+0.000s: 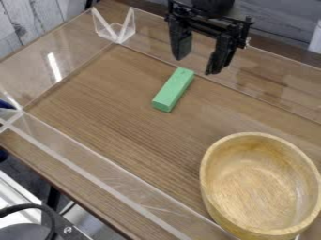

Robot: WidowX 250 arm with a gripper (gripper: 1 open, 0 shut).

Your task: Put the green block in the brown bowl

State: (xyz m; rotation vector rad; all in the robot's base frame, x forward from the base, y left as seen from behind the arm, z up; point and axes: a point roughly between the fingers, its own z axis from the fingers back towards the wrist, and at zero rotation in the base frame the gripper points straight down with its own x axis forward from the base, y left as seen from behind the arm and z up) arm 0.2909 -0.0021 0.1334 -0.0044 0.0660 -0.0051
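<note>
The green block (pixel 175 90) lies flat on the wooden table (pixel 113 122), its long side running diagonally toward the back right. My gripper (pixel 201 56) hangs pointing down just behind and to the right of the block's far end, its two black fingers spread open with nothing between them. The brown bowl (pixel 261 181) of light wood sits at the front right corner, empty, well apart from the block.
Clear acrylic walls (pixel 75 159) fence the table along the front left and back edges. A clear folded bracket (pixel 115 26) stands at the back. Dark cables and hardware (pixel 38 225) show below the front left corner.
</note>
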